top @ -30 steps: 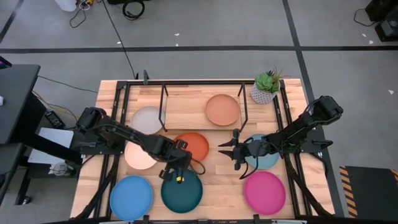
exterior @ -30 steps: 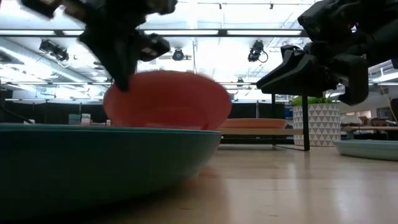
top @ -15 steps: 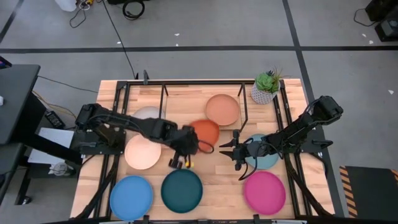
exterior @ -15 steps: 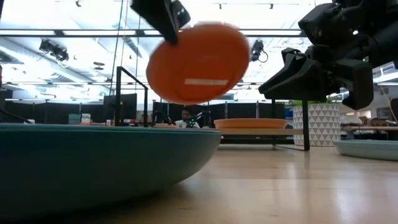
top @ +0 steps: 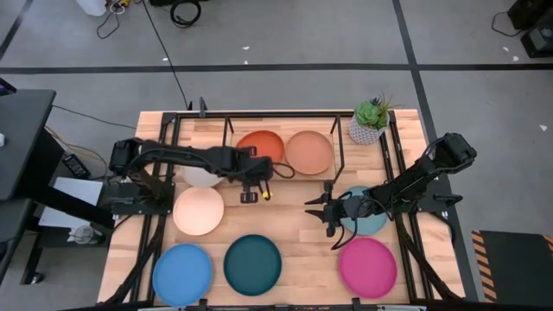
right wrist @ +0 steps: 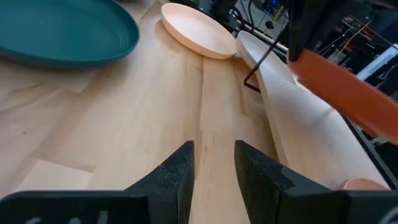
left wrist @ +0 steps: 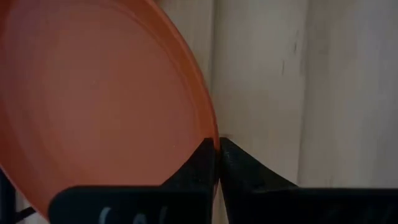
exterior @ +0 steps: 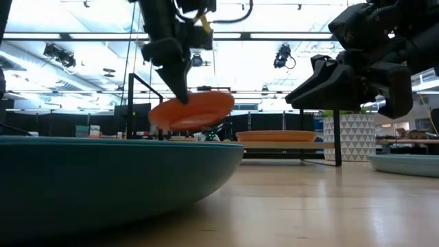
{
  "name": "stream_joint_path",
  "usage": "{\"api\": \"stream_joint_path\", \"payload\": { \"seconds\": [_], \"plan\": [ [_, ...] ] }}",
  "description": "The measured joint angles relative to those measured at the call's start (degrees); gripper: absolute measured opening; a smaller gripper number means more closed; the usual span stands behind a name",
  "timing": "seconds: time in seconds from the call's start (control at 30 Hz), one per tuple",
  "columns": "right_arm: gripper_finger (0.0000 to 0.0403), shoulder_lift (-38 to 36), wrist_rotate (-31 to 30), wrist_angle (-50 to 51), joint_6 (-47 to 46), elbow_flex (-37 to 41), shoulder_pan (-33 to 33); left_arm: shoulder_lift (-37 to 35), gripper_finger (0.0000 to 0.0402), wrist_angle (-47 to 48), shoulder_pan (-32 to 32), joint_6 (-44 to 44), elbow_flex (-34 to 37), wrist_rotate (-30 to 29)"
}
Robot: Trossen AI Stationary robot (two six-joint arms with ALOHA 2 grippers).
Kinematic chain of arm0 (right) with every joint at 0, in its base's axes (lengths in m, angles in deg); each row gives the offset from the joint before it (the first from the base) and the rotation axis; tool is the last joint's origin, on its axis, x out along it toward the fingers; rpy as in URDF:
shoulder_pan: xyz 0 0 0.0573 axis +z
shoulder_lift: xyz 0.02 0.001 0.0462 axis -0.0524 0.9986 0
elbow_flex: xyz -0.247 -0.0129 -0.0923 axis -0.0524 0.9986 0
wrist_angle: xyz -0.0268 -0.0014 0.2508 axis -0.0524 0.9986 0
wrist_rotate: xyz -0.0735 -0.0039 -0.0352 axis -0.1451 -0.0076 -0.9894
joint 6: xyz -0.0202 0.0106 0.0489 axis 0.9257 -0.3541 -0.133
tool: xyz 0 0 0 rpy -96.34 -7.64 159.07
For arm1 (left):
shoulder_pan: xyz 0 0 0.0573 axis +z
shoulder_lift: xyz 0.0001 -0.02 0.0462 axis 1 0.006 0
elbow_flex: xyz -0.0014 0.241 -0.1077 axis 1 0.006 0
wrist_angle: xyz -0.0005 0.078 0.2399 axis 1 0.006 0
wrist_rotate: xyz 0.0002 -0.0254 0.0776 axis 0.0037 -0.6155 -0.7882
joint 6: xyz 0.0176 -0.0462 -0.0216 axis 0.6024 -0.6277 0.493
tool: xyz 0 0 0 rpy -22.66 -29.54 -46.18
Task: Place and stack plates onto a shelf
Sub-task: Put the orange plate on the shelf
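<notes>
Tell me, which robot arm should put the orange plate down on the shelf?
The left. Its gripper already pinches the orange plate by its rim, over the shelf beside the peach plate. The right gripper hangs empty and open, farther away.

Evenly and brightly lit from overhead, with ceiling strip lights (exterior: 274, 36) glaring white in the low view and only soft, faint shadows on the tabletop (top: 302, 250). Blurred up close: dark teal plate (exterior: 103, 178) in the low view, orange plate (left wrist: 93, 106) in the left wrist view.
</notes>
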State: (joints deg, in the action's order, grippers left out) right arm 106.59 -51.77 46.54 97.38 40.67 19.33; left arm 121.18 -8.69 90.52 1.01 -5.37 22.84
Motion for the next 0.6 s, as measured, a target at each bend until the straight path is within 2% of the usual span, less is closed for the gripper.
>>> {"api": "stream_joint_path", "payload": {
  "seconds": [0.27, 0.43, 0.6],
  "plan": [
    [0.0120, 0.00, 2.63, -0.02, 0.04, 0.00, 0.02, 0.00, 0.0019, -0.52, -0.56, 2.21, 3.69, 0.68],
    [0.0120, 0.02, 2.65, -0.17, 0.66, 0.00, 0.02, 0.02, 0.0020, -1.28, -0.57, 2.87, 5.72, -4.23],
    [0.0120, 0.01, 2.74, -0.89, 0.96, 0.00, 0.02, 0.02, 0.0022, -2.01, -1.49, 2.91, 5.72, -4.39]
  ]
}}
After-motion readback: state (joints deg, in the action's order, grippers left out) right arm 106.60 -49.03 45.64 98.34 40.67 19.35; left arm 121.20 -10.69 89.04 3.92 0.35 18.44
